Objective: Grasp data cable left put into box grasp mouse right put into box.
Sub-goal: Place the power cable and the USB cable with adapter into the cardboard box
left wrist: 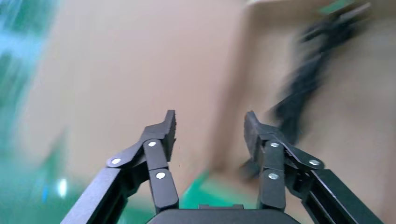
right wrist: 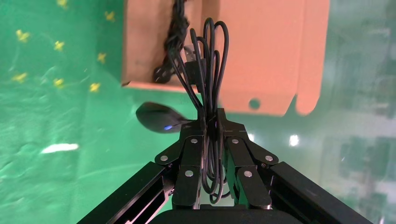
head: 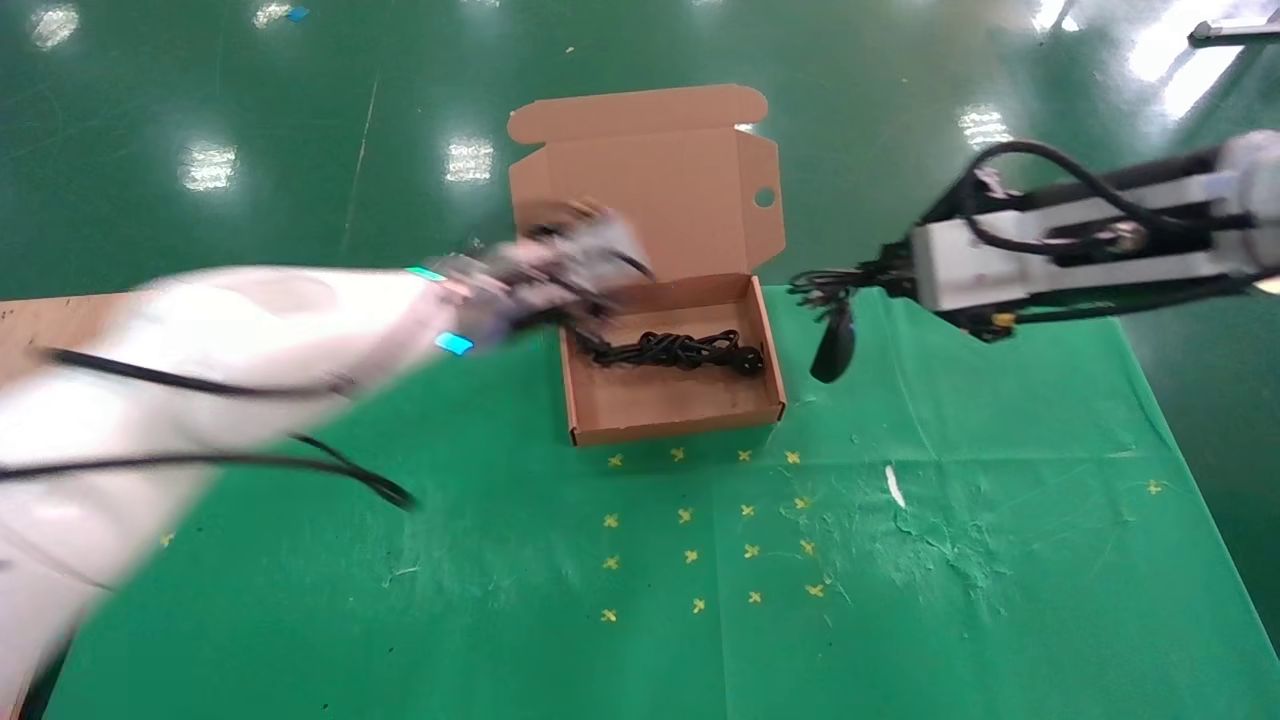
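Note:
The brown cardboard box (head: 672, 412) stands open on the green cloth, lid upright behind. The coiled black data cable (head: 680, 351) lies inside it; it shows blurred in the left wrist view (left wrist: 303, 79) and in the right wrist view (right wrist: 175, 37). My left gripper (head: 580, 270) is open and empty above the box's left edge, with its fingers (left wrist: 164, 135) partly spread. My right gripper (head: 880, 280) is shut on the mouse's thin looped cord (right wrist: 208, 60), just right of the box. The black mouse (head: 834, 344) hangs from it above the cloth; its blue wheel shows in the right wrist view (right wrist: 161, 119).
Green cloth (head: 900, 560) covers the table, with small yellow cross marks (head: 700, 520) in front of the box and scuffed white patches (head: 895, 487) at the right. A brown board edge (head: 40, 320) lies at the far left. Glossy green floor lies beyond.

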You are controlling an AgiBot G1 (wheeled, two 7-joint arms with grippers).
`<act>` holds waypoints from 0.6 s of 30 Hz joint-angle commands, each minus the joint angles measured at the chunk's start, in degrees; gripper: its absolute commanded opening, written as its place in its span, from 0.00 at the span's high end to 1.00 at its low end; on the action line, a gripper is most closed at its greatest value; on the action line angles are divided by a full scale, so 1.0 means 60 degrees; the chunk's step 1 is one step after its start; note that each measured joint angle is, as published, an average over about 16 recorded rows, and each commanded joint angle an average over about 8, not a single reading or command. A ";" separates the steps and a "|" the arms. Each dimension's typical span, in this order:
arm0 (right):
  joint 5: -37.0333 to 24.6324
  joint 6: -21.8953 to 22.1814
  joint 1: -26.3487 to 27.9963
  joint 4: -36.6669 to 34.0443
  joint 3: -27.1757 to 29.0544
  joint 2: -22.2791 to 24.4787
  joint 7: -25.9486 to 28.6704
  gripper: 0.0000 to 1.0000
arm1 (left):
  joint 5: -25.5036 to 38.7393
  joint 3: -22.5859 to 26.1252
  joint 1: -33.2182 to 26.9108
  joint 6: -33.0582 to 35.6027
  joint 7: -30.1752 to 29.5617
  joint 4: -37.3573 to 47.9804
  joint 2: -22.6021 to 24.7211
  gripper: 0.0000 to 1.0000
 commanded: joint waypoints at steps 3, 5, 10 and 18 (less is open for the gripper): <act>0.0053 0.0170 0.0277 -0.0440 -0.0094 -0.0686 -0.0423 1.00 | -0.0317 -0.0315 -0.0186 -0.0021 -0.0087 0.0170 -0.0876 0.00; 0.0175 0.0261 0.0378 -0.0755 -0.0148 -0.1142 -0.0698 1.00 | -0.0211 -0.0310 -0.0165 -0.0063 -0.0046 0.0298 -0.1031 0.00; 0.0506 0.0476 0.0474 -0.1671 -0.0286 -0.2217 -0.1493 1.00 | -0.0087 -0.0288 -0.0128 -0.0119 -0.0030 0.0384 -0.1064 0.00; 0.0572 0.0879 0.0367 -0.4265 -0.0566 -0.3393 -0.2746 1.00 | -0.0062 -0.0290 -0.0124 -0.0117 -0.0054 0.0376 -0.1062 0.00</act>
